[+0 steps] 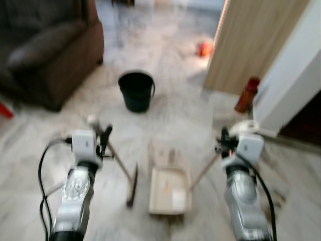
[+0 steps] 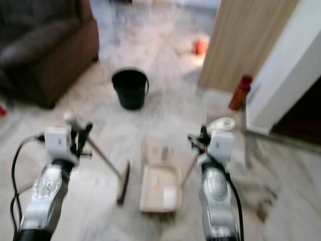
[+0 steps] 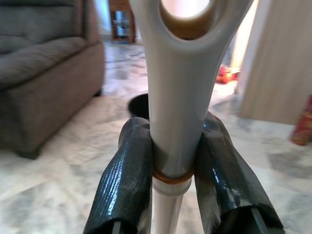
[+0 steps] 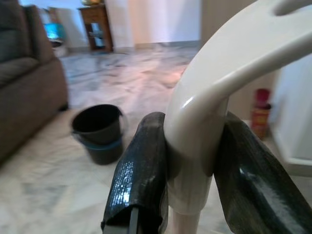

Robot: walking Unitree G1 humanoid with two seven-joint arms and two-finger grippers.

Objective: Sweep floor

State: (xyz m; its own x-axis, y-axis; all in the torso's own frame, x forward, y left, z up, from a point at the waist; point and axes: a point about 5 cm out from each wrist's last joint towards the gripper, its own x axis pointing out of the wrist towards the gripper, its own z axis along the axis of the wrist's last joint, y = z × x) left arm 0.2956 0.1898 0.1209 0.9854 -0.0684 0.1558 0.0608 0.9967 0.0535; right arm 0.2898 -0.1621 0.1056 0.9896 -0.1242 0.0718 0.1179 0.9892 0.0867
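The robot stands on the pale marble floor [image 1: 175,115] with both arms out in front. The left gripper [image 3: 171,161] has its two black fingers [image 3: 124,180] pressed tight against either side of the cream handle of the broom [image 1: 131,185], just below the looped hanging end, with the shaft running down from between the jaws to the dark brush head resting on the floor ahead and inward of it. The right gripper [image 4: 192,165] is clamped the same way on the curved cream handle of the dustpan [image 1: 170,190], fingers [image 4: 141,175] snug on both sides; the pan sits flat on the floor between the two grippers, just beside the brush head, with a bit of debris in its tray. Farther out beyond both jaws stands a black bucket [image 1: 136,90], a brown sofa [image 1: 47,50] off toward the left side, and a red bottle [image 1: 247,94] by the wooden door [image 1: 251,40] on the right.
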